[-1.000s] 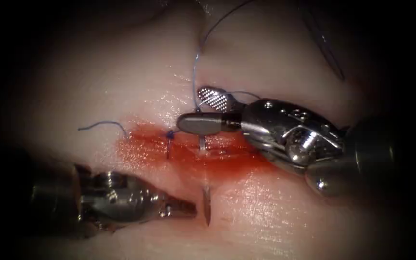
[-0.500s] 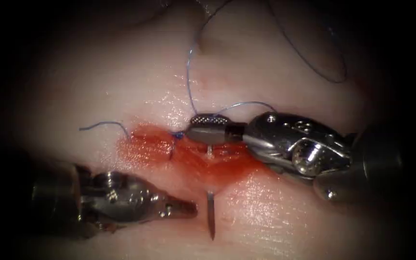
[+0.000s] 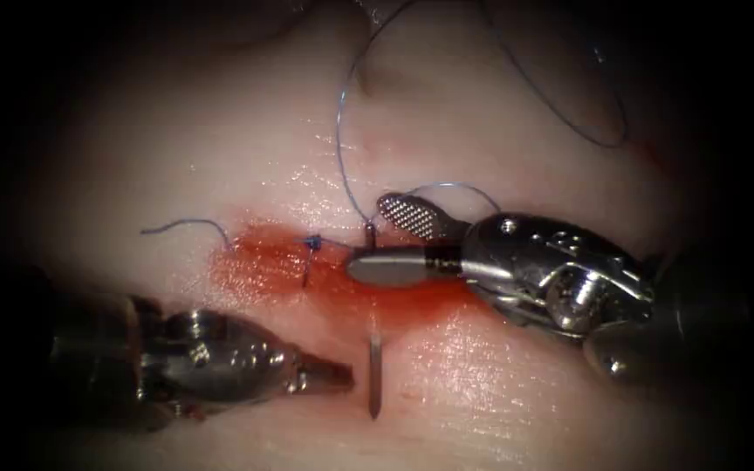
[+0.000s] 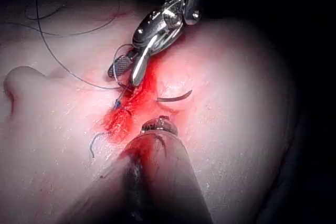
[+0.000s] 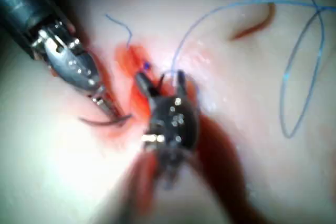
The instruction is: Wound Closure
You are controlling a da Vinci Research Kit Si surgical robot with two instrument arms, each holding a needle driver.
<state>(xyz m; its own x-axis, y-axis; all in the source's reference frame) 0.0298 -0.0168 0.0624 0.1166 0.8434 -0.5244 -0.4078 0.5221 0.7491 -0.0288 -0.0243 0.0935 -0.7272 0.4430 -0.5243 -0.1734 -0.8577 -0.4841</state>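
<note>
The curved needle [image 3: 374,375] sits in the tissue [image 3: 499,366], passing under the red cut [image 3: 307,279]. Its pointed end sticks out of the tissue just below the cut in the endoscope view; its tail [image 3: 368,233] stands above the cut with blue thread [image 3: 339,148] running from it. My right tool [image 3: 366,235] is open, its jaws on either side of the tail and holding nothing. My left tool [image 3: 329,376] is shut and holds nothing, its tip just left of the needle's point. The left wrist view shows the needle [image 4: 176,98] between the left tool [image 4: 157,126] and the right tool [image 4: 123,74].
A tied blue stitch [image 3: 310,246] crosses the cut left of the needle, with a cut thread end [image 3: 185,226] lying further left. Loose thread loops [image 3: 569,113] over the far tissue. Red fluid [image 3: 263,266] wets the cut.
The right tool's jaws shut on the needle's tail half a second ago and have opened again, shifting slightly right. More of the needle's point shows than one second ago. The left tool stayed put.
</note>
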